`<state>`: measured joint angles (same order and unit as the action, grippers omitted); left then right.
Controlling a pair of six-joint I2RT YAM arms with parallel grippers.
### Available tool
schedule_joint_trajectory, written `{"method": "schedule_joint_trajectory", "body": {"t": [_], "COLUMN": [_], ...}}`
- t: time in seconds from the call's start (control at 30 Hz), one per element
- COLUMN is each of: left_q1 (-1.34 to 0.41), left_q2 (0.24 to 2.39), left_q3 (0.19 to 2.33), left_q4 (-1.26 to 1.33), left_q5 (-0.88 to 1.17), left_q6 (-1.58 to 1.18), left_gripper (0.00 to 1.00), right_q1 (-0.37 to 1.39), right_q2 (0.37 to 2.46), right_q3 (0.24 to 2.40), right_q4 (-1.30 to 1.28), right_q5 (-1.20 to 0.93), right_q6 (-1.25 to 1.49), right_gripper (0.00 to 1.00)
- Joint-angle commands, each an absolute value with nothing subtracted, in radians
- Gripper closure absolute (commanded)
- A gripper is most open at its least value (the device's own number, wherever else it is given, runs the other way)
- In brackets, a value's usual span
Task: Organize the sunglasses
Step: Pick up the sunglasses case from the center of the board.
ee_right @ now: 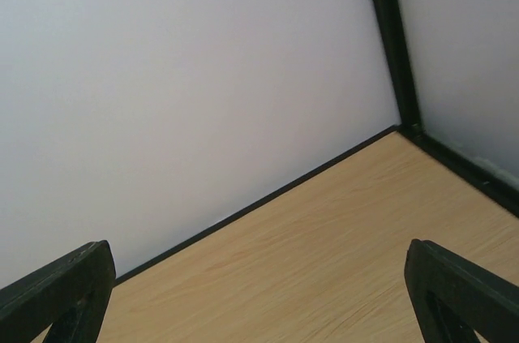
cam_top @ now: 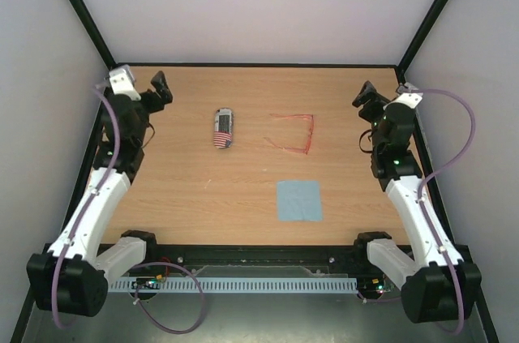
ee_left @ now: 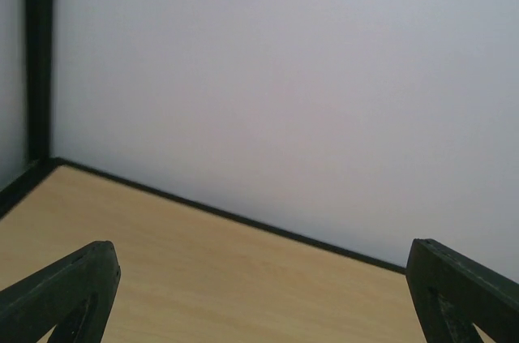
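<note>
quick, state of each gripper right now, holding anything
left gripper: open, holding nothing
right gripper: open, holding nothing

Cut-off fingers, faint lenses.
In the 2 wrist views you get only the tips of the left gripper [ee_left: 261, 254] fingers [ee_left: 65, 294] and the right gripper [ee_right: 259, 254] fingers [ee_right: 458, 294]; the bottom edge cuts off the rest. From above, the sunglasses [cam_top: 293, 132] lenses are too small for you to make out.

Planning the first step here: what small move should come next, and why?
Probably swing the right gripper toward the sunglasses: they lie unfolded and untouched, nearer that gripper than the other, and its jaws stand open.
</note>
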<state>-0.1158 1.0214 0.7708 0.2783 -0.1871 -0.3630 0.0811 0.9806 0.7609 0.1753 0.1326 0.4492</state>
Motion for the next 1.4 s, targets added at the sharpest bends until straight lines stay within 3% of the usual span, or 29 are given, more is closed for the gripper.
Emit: {"method": "schedule_joint_trajectory", "body": {"t": [0.0,0.07,0.2,0.27,0.63,0.93,1.37], "left_q1": [-0.118,-0.097,-0.060,-0.056,-0.050,0.008,0.009], "left_q2": [0.965,0.938,0.874,0.867,0.854,0.845,0.741], "left_q3": [0.955,0.971,0.921,0.921,0.898,0.787,0.675], "left_q4": [-0.138,-0.195,-0.139,-0.167,-0.411,-0.447,-0.437], "left_q5": [0.064,0.094,0.393,0.445,0.197,0.289,0.314], "left_q6": [-0.447,-0.508,-0.536,-0.549,-0.598,-0.662,-0.730], "left_gripper": [0.01,0.00,0.01,0.01,0.00,0.01,0.00], "right_q1": [0.081,0.076,0.067,0.077,0.400,0.660,0.763], "right_q2": [0.904,0.865,0.884,0.920,1.185,1.623,2.147], "right_q3": [0.844,0.836,0.874,0.885,1.057,1.468,2.011], "right_q4": [-0.161,-0.217,-0.278,-0.301,-0.393,-0.589,-0.804], "right_q5": [-0.035,-0.002,-0.159,-0.236,-0.151,0.019,0.203], "right_q6": [0.561,0.664,0.666,0.664,0.681,0.603,0.652], "right_gripper": [0.01,0.01,0.01,0.01,0.01,0.01,0.01]}}
